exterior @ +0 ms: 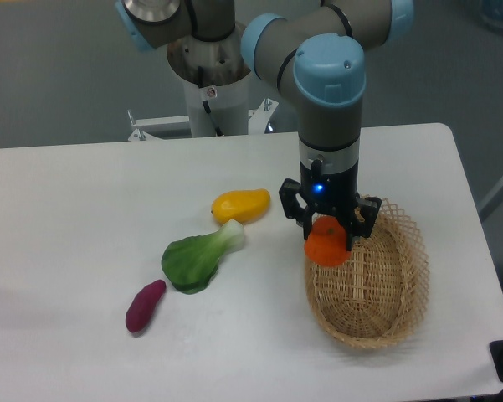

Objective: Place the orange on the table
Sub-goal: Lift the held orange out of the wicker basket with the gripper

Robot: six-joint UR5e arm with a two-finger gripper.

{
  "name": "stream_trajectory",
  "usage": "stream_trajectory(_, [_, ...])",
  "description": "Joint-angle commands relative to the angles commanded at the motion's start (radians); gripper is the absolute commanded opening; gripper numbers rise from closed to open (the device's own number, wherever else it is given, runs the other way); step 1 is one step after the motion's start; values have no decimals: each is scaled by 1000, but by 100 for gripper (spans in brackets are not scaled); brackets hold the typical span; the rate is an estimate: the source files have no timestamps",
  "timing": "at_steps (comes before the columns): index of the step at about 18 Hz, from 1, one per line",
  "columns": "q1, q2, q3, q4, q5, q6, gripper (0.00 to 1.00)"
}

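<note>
The orange (325, 244) is a small round orange-red fruit held between my gripper's fingers. My gripper (327, 237) points down at a slight tilt and is shut on the orange, holding it above the left rim of the wicker basket (393, 293). The white table (67, 218) stretches out to the left of the basket. The lower part of the orange shows below the fingers; its top is hidden by the gripper body.
A yellow mango-shaped fruit (240, 205) lies left of the gripper. A green leafy vegetable (199, 257) and a purple sweet potato (145, 306) lie further left and forward. The arm's base (209, 84) stands at the table's back edge.
</note>
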Motion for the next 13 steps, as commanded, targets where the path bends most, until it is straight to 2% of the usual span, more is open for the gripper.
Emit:
stream_trajectory(7, [-5,-12,-6,9,0,-12,68])
stream_trajectory(9, [-17,-23,-6,21,-2,-82,68])
stream_trajectory(13, [-70,-75,-6,129,2,-228,68])
